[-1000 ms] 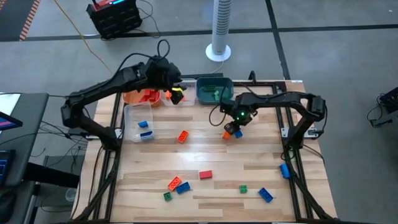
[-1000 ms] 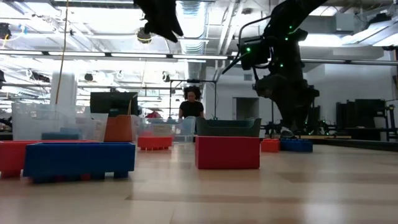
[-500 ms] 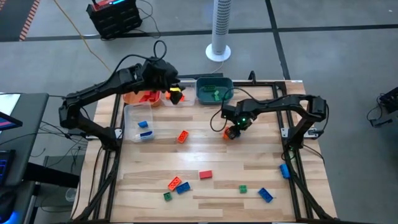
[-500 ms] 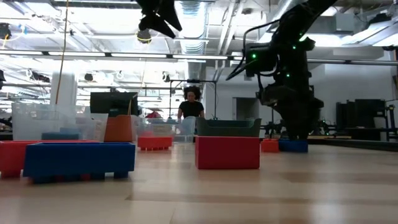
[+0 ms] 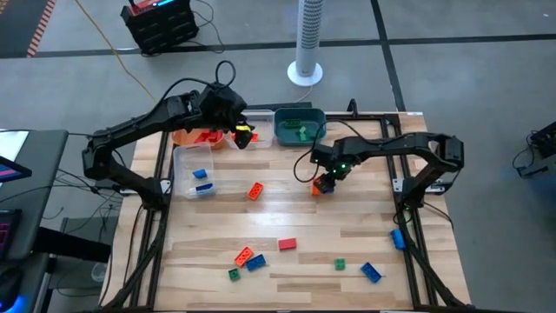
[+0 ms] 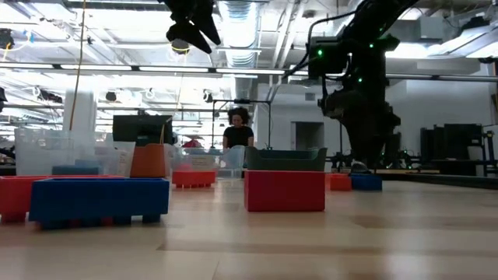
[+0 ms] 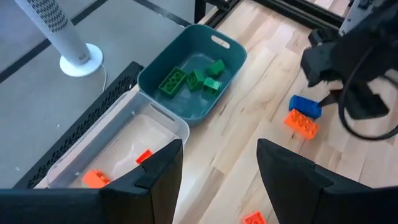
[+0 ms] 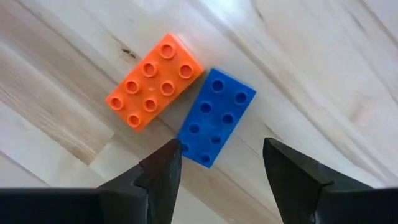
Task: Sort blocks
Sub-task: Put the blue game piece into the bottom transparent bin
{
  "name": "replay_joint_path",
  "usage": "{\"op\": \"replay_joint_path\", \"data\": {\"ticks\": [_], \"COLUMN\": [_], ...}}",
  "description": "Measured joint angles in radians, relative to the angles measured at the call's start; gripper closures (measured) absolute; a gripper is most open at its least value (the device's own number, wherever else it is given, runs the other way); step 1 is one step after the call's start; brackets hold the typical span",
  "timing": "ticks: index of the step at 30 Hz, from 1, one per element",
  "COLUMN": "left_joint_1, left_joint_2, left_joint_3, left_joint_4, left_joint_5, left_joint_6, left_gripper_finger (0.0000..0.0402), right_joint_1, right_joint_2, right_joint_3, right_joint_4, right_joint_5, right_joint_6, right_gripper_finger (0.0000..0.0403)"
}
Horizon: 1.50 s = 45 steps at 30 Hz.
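Side by side on the table lie an orange block (image 8: pixel 155 81) and a blue block (image 8: pixel 216 117), both studs up. My right gripper (image 8: pixel 221 168) hangs open just above them, pointing down, and touches neither; the high view shows it right of the table's middle (image 5: pixel 324 181). My left gripper (image 7: pixel 217 180) is open and holds nothing, raised over the bins at the far edge (image 5: pixel 241 132). Below it are a teal bin (image 7: pixel 231 46) with green blocks and a clear bin (image 7: pixel 124 134) with orange blocks. Other blocks lie scattered over the near half of the table.
An orange bin (image 5: pixel 186 136) and a clear bin with blue blocks (image 5: pixel 184 165) stand at the far left. Loose blocks: orange (image 5: pixel 255 190), red (image 5: pixel 287 244), orange (image 5: pixel 243 255), blue, green, green (image 5: pixel 340 263), blue (image 5: pixel 372 272), blue (image 5: pixel 398 237). A person (image 6: pixel 238 132) stands beyond the table.
My left gripper has rolled a little about its own axis above the bins. My right gripper has hardly moved above the orange and blue blocks. Both have stayed open, and the blue block by my right gripper has turned a little.
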Motion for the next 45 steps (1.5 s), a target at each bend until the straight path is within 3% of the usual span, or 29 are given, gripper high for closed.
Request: {"op": "replay_joint_path", "data": {"ticks": [7,18,45], "left_joint_1": [0.000,0.000,0.000], "left_joint_2": [0.000,0.000,0.000], "left_joint_3": [-0.008,-0.078,-0.078], "left_joint_4": [-0.029,-0.024,0.000], "left_joint_5": [0.000,0.008,0.009], "left_joint_6": [0.038,0.056,0.085], "left_gripper_finger": [0.0203,0.0203,0.0203], "right_joint_1": [0.033,0.084,0.040], "right_joint_2": [-0.031,0.055,0.054], "right_joint_3": [0.003,0.003,-0.147], "right_joint_4": [0.025,0.057,0.221], "right_joint_5": [-0.003,0.053,0.074], "right_joint_6": [0.079,0.170,0.137], "right_gripper_finger": [0.0168,0.0168,0.0180]}}
